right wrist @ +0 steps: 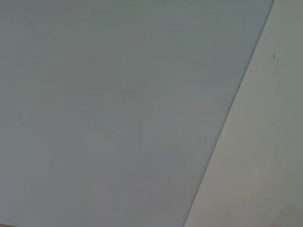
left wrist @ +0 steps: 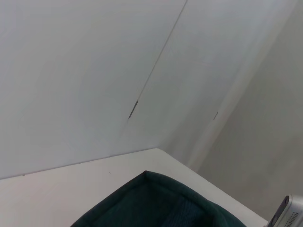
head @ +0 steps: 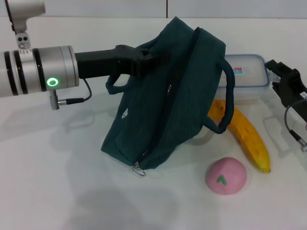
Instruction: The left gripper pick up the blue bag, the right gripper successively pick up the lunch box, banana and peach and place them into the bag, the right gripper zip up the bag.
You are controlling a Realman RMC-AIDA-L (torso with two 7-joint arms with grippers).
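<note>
The left gripper [head: 152, 58], a black two-fingered claw on a silver cylindrical arm with a green light, is holding the blue bag [head: 163, 100], a large dark teal fabric lunch bag, by its upper edge. Its jaws are closed on the fabric near the top, and the bag is hanging tilted, with its lower corner appearing to rest on the white table [head: 57, 191].

Judged from this layout, the step in hand is presenting the bag for loading. To do it well, the left arm should be holding the bag steady with the opening facing the right side, and the zipper seam should be spread enough to admit the first item. The seam looks mostly closed at present, so loading may be obstructed.

The right gripper [head: 283, 79], a black claw on a black arm section, is sitting at the right edge of the head view, just beside the lunch box [head: 244, 79], a clear rectangular plastic container with a blue-rimmed lid. Its jaws are partly open.

The bag is showing a loop handle [head: 225, 100] hanging on its right side and a metal ring zipper pull [head: 138, 170] at its lowest corner. The yellow-orange curved banana [head: 247, 139] and the pink dome-shaped peach [head: 226, 176] are lying on the table near the bag.
</note>
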